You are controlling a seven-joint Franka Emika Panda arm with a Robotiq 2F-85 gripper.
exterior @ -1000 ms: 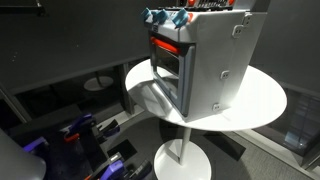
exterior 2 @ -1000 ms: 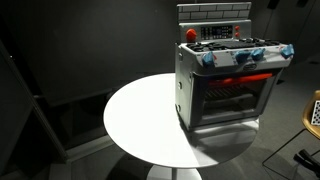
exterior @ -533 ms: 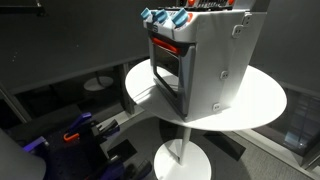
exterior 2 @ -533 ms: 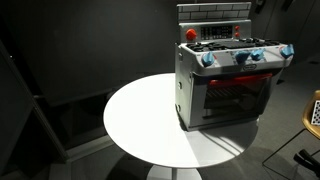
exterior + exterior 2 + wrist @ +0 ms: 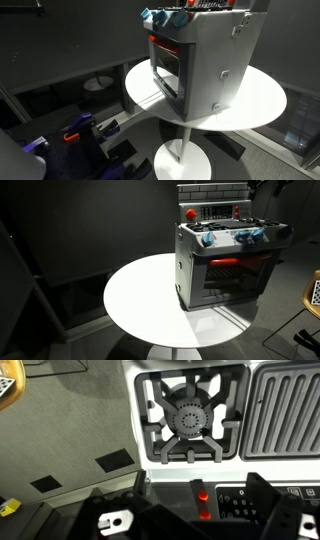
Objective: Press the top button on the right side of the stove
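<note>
Here, the toy stove [image 5: 225, 270] is shown standing upright on a round white counter [image 5: 135, 300], placed close to one edge of it in both exterior views. A dark-windowed oven door [image 5: 238, 282], which appears closed, is set below a red strip [image 5: 240, 262]. A row of blue knobs [image 5: 245, 236] is carried along the front of the top, with a red knob [image 5: 190, 214] at a rear corner. In an exterior view the plain silver-grey side panel [image 5: 225, 60] is turned toward the camera, and the counter is seen to be borne on a single white pedestal [image 5: 183, 150]. In the wrist view the stove top is viewed from directly above: a black burner grate [image 5: 190, 415] is flanked by a ribbed griddle plate [image 5: 290, 410], and two small red buttons [image 5: 202, 490] are seen on the dark strip beneath the grate. The fingers [image 5: 275, 505] enter from the lower edge of this view, spread well apart with nothing held between them, one on either side of the red buttons; whether the stove is touched cannot be told. Grey floor [image 5: 60, 430] is visible beside the stove.
</note>
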